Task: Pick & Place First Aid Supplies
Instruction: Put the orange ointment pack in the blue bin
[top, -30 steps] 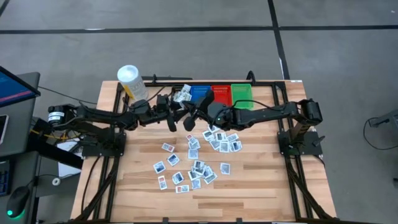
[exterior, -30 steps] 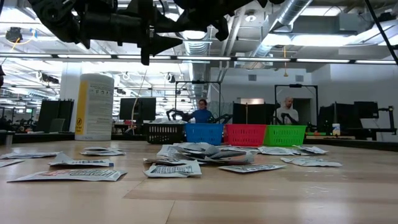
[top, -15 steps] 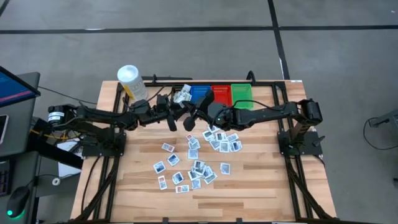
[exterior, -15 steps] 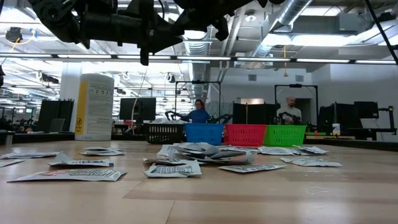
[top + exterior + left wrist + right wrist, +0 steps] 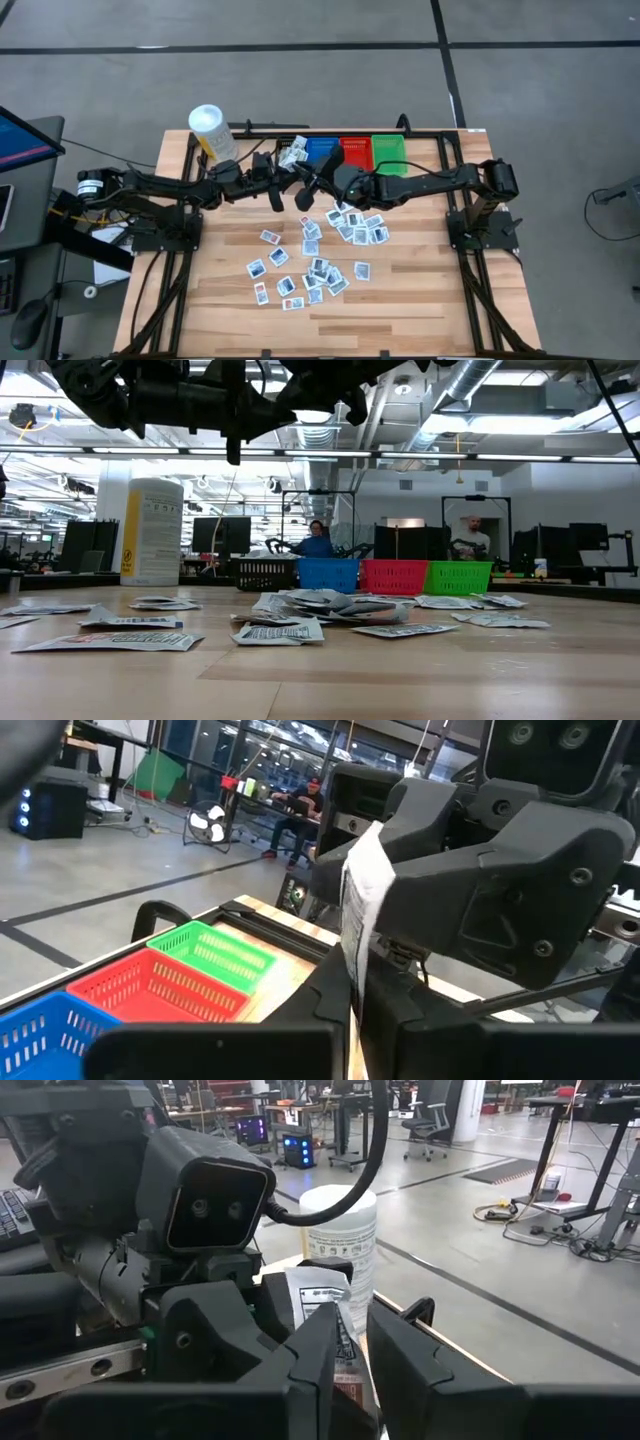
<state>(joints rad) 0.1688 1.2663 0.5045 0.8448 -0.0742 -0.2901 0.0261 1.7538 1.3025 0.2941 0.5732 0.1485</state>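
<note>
Both arms are raised above the table (image 5: 400, 300), meeting tip to tip at its back middle, near the blue bin (image 5: 322, 152). A single white packet (image 5: 362, 895) stands on edge between the two grippers. The left gripper (image 5: 292, 186) has its fingers pressed together on the packet's near edge, as its own wrist view shows. The right gripper (image 5: 345, 1342) has its fingers (image 5: 312, 1348) parted a little, with the other end of the same packet standing in the gap; whether they touch it I cannot tell. The remaining packets (image 5: 312, 268) lie scattered flat on the wood well below both sets of fingers, except for several heaped in the black bin. The white tub (image 5: 212, 132) stands beyond the left gripper, and the red bin (image 5: 356, 151) and green bin (image 5: 389, 150) stand past the blue one.
</note>
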